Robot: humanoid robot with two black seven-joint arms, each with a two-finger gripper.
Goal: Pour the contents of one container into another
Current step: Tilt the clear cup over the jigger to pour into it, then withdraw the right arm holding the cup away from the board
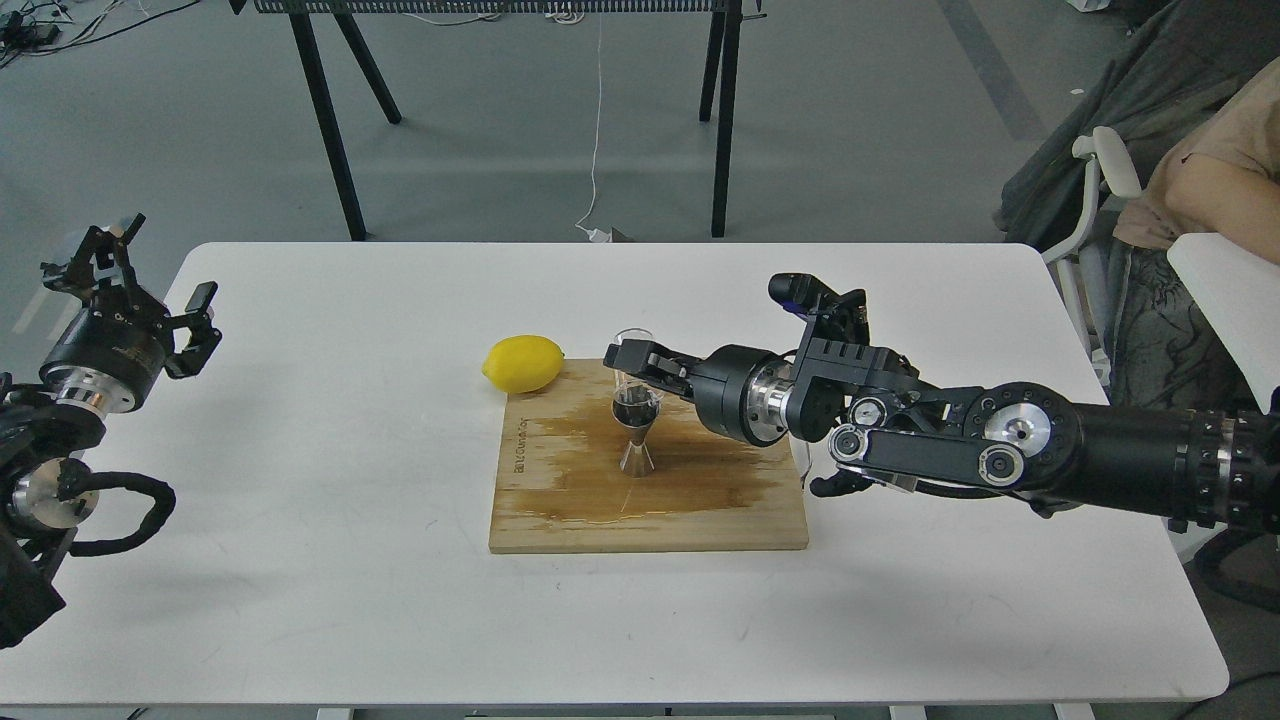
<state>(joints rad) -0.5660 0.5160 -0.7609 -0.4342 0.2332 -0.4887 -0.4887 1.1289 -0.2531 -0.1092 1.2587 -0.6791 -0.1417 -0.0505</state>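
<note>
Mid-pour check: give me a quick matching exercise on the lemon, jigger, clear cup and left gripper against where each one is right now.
Things:
1. lemon
2. jigger
3. clear cup
4. left gripper

Places:
A. held in the right gripper, above the jigger
B. upright on the wooden board
C. raised at the table's left edge, open, empty
D. at the board's far left corner

Pairs: 1-D, 2-B, 3-A, 4-C

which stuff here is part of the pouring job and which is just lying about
In the job: clear cup held in the right gripper; steel jigger below it on the wooden board.

Lying about: lemon, left gripper idle at the table's edge.
</note>
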